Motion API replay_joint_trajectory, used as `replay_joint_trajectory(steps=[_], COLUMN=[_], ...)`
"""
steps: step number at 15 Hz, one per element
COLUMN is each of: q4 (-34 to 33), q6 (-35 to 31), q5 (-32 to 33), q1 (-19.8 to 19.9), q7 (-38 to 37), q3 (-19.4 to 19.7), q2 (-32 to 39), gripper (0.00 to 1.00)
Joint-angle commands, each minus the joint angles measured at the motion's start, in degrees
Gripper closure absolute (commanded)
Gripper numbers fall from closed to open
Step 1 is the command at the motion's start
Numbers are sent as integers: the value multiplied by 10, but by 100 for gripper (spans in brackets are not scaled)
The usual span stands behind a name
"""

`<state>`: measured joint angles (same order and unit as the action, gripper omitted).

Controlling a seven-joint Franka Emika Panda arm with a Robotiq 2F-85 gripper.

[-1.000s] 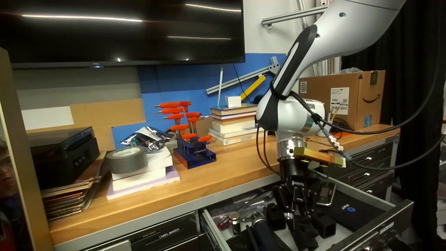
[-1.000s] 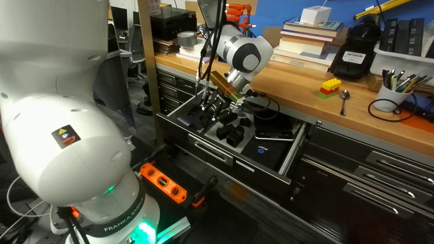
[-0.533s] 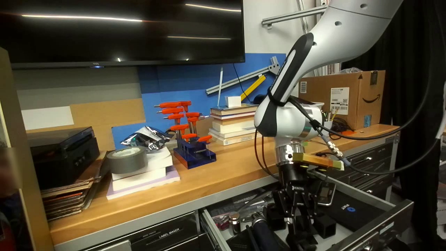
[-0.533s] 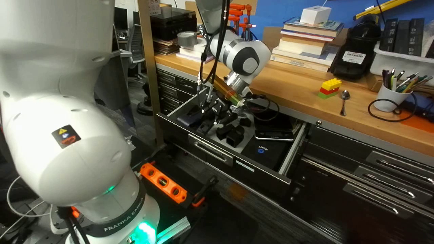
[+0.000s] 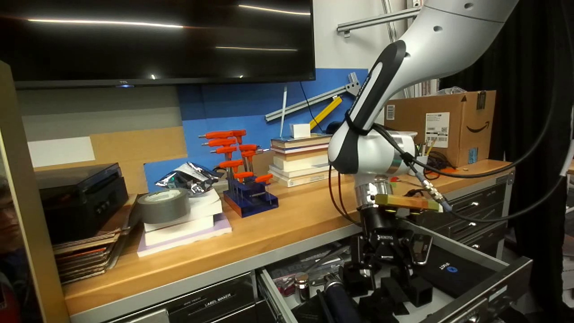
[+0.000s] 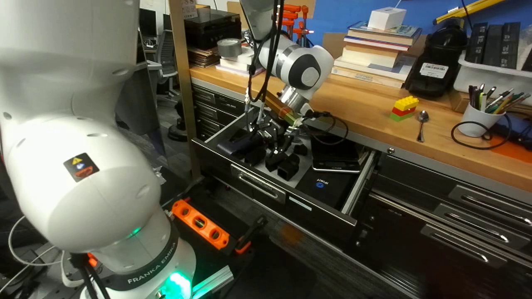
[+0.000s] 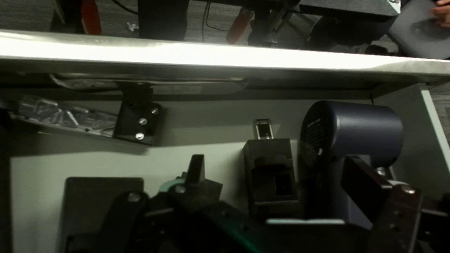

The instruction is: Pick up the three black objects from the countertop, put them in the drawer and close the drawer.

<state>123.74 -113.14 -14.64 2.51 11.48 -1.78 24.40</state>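
We see the long wooden worktop (image 5: 309,211) spanning the scene above dark cabinets (image 6: 403,236). Before it we find the white robot arm (image 5: 450,45), seen in both exterior views; a wide dark screen (image 5: 157,49) hangs above the worktop in an exterior view. Below the worktop, the drawer (image 6: 328,220) stands pulled out, its silver handle bar (image 6: 257,185) facing outward. At one end of the worktop rests a cardboard box (image 5: 455,121); along its back we find a stack of books (image 5: 300,161). The claw (image 7: 274,168) points down into the drawer, its fingers (image 7: 196,170) spread wide. Also on the worktop are a stand of orange-handled tools (image 5: 251,199), a roll of grey tape (image 5: 163,211) on a low pale pile (image 5: 206,211), and a white cup of pens (image 6: 478,120). Several chunky black objects (image 6: 288,167) lie in the drawer, beneath and beside the claw; which three belong to the task we cannot single out. In the wrist view one of them shows between the fingers, with a gap on either side. Smallest are the toy bricks (image 6: 403,109) and, just beside them, a spoon (image 6: 422,124), both on the worktop.
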Motion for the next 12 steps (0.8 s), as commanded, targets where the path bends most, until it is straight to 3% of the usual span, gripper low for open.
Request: replay_joint_trajectory(steps=[1,7,12], q4=[44,136,236], q6=[-10,-32,-98], q5=[48,100,105], q1=[-12,-9,-2], q7=[-97,-266,-401], q3=[27,58,65], q2=[-85,-190,-264], gripper=[0,0,0])
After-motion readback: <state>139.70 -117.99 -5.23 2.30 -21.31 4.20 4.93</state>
